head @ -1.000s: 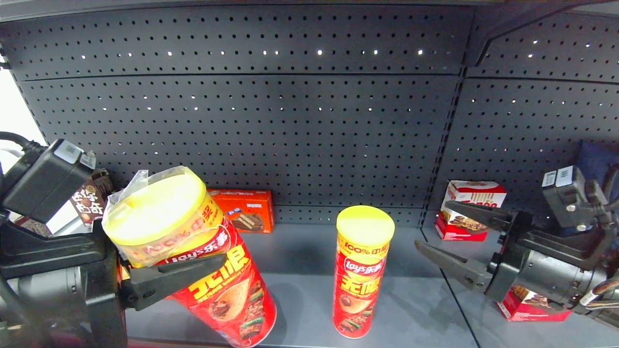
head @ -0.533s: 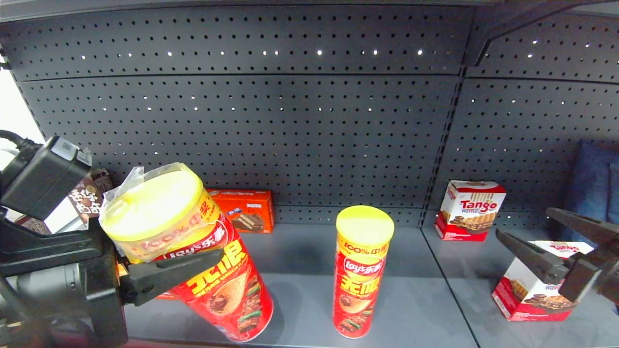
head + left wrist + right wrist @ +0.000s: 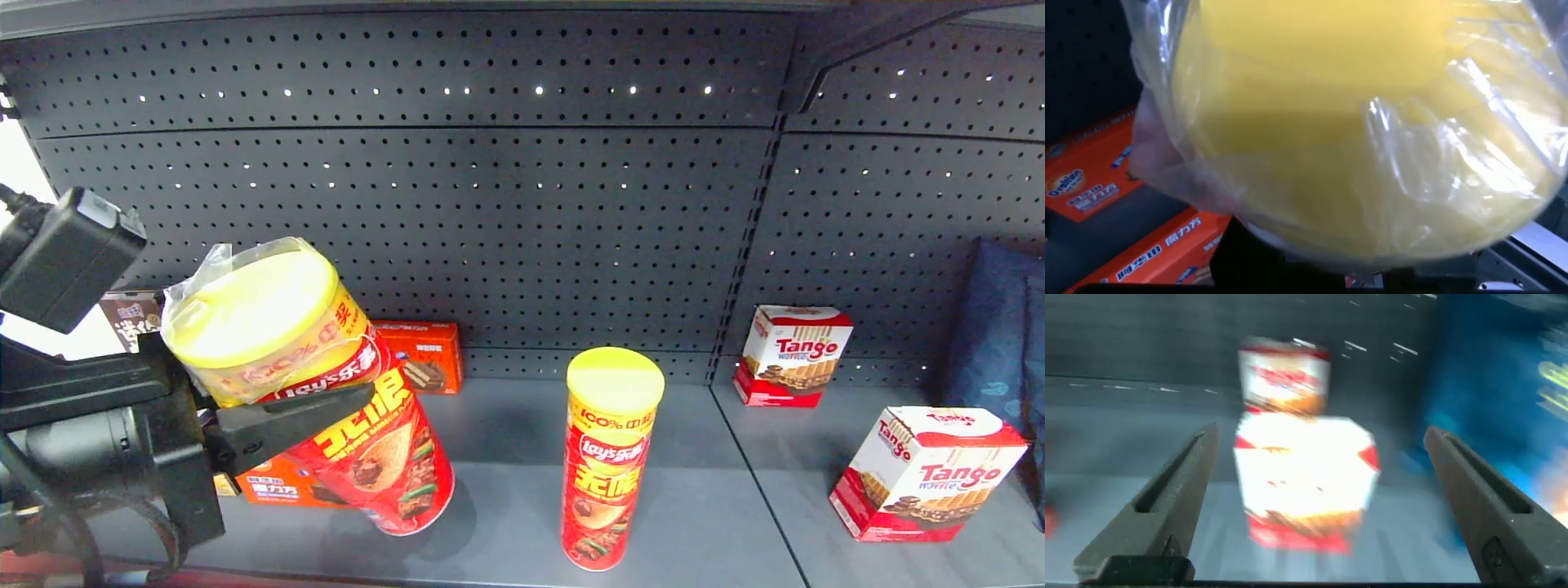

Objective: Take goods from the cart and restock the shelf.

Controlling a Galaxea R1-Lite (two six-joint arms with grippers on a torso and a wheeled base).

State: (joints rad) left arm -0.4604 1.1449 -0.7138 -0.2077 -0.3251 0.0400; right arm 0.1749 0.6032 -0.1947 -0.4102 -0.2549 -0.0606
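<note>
Tilted chip can [image 3: 310,359] at the left of the frame: red body, yellow lid, clear film over the top. Upright chip can [image 3: 608,465] mid-frame is the same red and yellow. Back box [image 3: 424,355] and front box [image 3: 273,488] are orange. Both wafer boxes [image 3: 796,343] [image 3: 927,474] are white over red. The pegboard [image 3: 490,220] is dark grey, dotted with holes. Blue bag [image 3: 992,327] at the right edge.

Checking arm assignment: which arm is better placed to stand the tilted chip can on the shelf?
Left: the left gripper grips the chip can at the shelf; the right gripper is open, facing a wafer box.
</note>
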